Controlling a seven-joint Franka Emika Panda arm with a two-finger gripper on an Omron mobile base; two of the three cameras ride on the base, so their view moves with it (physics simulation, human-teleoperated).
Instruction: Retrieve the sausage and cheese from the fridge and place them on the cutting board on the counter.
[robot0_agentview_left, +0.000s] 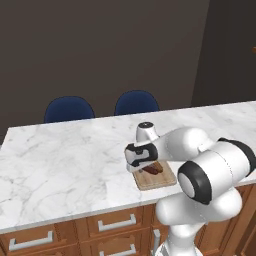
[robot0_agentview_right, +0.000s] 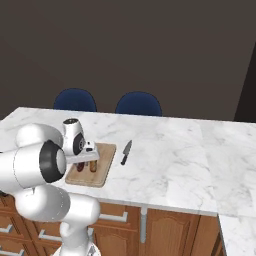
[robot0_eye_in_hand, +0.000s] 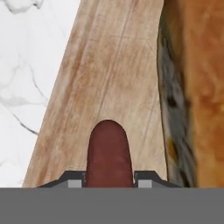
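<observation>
I take the cutting board (robot0_agentview_right: 92, 169) as my landmark. In the right base view it lies on the white marble table (robot0_agentview_right: 175, 160), near the front edge. Over its left part my pincer (robot0_agentview_right: 86, 161) hangs low, closed on the sausage (robot0_eye_in_hand: 109, 153), whose rounded dark red end projects between the fingertips (robot0_eye_in_hand: 74, 179) in the hand view, over bare wood. An orange-brown piece (robot0_eye_in_hand: 197, 87) lies on the board just beside the sausage. A knife (robot0_agentview_right: 126, 152) rests on the table just right of the board.
</observation>
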